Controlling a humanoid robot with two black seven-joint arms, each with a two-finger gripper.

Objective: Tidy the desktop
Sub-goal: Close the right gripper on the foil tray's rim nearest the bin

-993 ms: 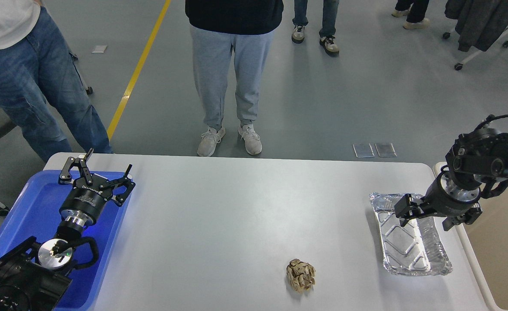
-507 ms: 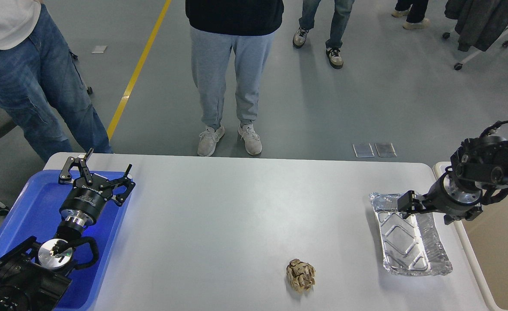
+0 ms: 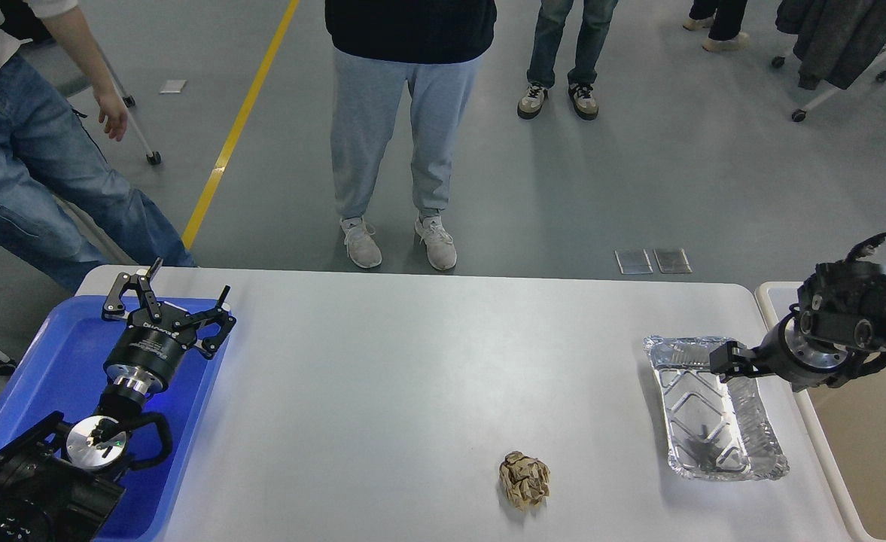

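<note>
A crumpled brown paper ball (image 3: 525,479) and a foil tray (image 3: 713,410) are seen on the desktop (image 3: 427,361). The left gripper (image 3: 169,295) is held spread over the blue tray (image 3: 51,361); the right gripper is open and empty over the foil tray

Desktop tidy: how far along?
Nothing looks done: the crumpled brown paper ball and silver foil tray both sit on the grey-white desktop. The right gripper hovers over the tray's far end, holding nothing; the left gripper is open above the blue plastic tray.
</note>
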